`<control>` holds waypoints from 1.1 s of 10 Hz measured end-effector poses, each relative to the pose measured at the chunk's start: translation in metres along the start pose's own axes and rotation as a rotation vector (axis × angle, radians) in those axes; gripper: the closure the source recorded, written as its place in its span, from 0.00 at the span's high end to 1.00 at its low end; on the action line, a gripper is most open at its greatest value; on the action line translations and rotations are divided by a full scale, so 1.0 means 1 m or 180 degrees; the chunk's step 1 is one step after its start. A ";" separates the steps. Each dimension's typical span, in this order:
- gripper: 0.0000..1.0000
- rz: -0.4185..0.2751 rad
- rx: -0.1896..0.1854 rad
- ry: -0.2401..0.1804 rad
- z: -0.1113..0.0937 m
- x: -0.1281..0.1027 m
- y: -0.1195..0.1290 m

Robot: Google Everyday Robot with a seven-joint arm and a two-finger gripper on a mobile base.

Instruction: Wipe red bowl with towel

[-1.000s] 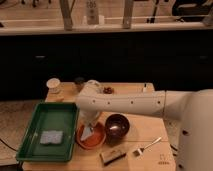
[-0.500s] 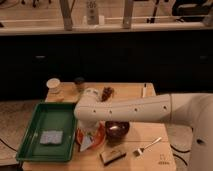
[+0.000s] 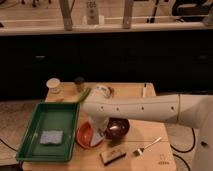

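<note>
The red bowl [image 3: 85, 136] sits on the wooden table [image 3: 150, 131], between the green tray and the dark bowl. My white arm reaches in from the right and bends down over the red bowl's right side. The gripper [image 3: 98, 131] is low over the bowl's right part, and the arm covers most of it. A pale strip at the gripper's tip, over the bowl, may be the towel [image 3: 99, 135]; I cannot tell it apart from the gripper.
A dark maroon bowl [image 3: 118, 128] touches the red bowl's right side. A green tray [image 3: 47, 117] with a grey-blue sponge [image 3: 51, 136] lies at the left. A fork [image 3: 148, 146] and a brown bar [image 3: 112, 156] lie in front. A cup [image 3: 53, 85] and a small jar [image 3: 79, 82] stand at the back.
The arm has swung its elbow a little to the right and the gripper has shifted toward the right part of the red bowl. The bowls have stayed where they were.
</note>
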 end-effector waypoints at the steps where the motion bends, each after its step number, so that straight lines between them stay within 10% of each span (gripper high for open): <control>1: 0.00 0.0015 -0.0025 -0.0005 0.003 0.008 0.000; 5: 0.00 -0.0139 -0.0017 0.0038 0.001 0.023 -0.029; 11: 0.00 -0.0433 0.0121 0.0022 -0.004 -0.012 -0.077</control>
